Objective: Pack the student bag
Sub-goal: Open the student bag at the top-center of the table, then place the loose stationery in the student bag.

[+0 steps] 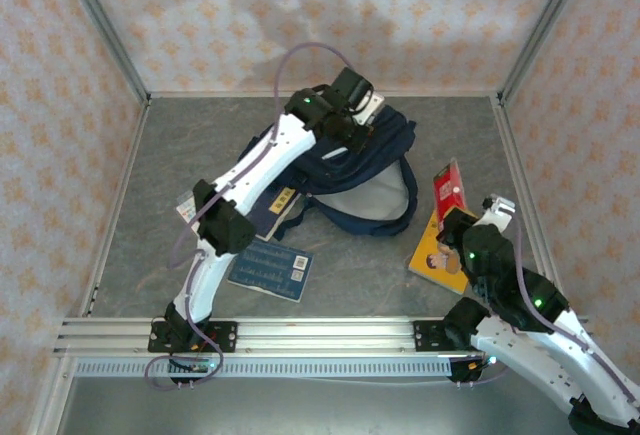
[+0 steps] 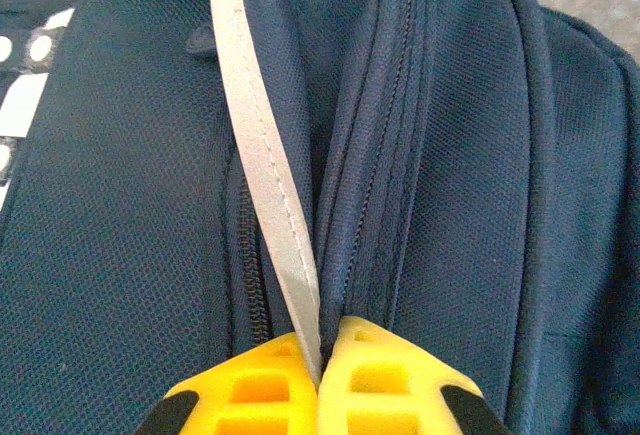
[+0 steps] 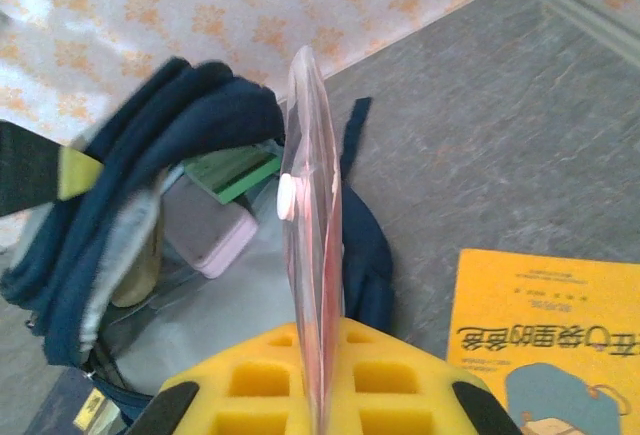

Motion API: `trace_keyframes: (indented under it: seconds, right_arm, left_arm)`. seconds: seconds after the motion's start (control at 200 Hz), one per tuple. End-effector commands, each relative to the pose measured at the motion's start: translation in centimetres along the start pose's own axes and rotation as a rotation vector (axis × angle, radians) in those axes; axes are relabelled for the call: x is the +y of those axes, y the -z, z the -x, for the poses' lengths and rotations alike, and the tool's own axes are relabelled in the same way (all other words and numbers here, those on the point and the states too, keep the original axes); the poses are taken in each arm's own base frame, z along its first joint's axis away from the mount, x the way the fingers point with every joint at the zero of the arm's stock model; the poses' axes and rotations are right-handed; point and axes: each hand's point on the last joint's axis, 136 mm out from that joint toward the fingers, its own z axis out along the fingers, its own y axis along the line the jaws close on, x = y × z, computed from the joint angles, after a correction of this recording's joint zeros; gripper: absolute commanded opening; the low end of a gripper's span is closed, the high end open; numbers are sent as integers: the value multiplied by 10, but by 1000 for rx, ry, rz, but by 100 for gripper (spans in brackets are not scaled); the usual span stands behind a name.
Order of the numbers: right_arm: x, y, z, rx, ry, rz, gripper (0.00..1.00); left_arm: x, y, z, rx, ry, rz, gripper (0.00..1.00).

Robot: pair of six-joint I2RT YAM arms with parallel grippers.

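Bag is navy woven fabric w/ a fine mesh-like weave, soft and slumped, lying on the grey stone-look worktop at centre, toward the far wall. Its long axis runs approx near-left to far-right in the top view. The mouth gapes toward the near-right side, showing pale grey lining. In the left wrist view the bag shows parallel zip lines and padded seams, plus a flat grey-white strip w/ stitched edges running diagonally across it

Left end effector sits at the bag's far-right end. Close up, the left end effector has its yellow fingers pressed together, pinching the lower end of the strip

Right end effector is right of the bag, apart from it. Its yellow fingers are clamped on a thin flat pouch, clear pinkish plastic seen edge-on, w/ a white round snap on its side. From the top the pouch reads red and stands up from the grip

Right wrist view looks into the open bag: a green flat item and a pale pink-grey rounded rectangle lie inside on the lining

Yellow book lies flat under the right arm, its cover glossy w/ print and a cartoon figure. Blue book lies flat, near-left of the bag, beside the left arm
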Motion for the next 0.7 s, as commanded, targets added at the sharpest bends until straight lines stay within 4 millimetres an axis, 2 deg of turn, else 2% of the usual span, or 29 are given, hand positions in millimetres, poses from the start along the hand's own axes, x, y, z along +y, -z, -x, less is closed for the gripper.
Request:
trace_keyframes:
  seconds: [0.0,0.155,0.275,0.405,0.485,0.56,0.696]
  right_arm:
    - [16,-8,-7,26,-69,67,3]
    - [28,-18,-22,67,-169,129,3]
    - [46,-27,-34,110,-275,229,3]
    - [62,-47,-50,185,-454,333,2]
    - [63,-68,-59,222,-601,374,1]
    - [66,-84,-57,214,-684,408,1]
    - [86,-106,-50,214,-671,450,1]
  left_arm:
    - [-21,39,15,-75,5,-169,0]
    - [-19,55,24,-113,64,-291,0]
    - [-20,62,30,-136,74,-335,0]
    - [-22,67,35,-147,86,-370,0]
    - [-23,71,39,-159,93,-391,0]
    - [-26,74,41,-168,96,-406,0]
    - [-28,75,43,-174,103,-424,0]
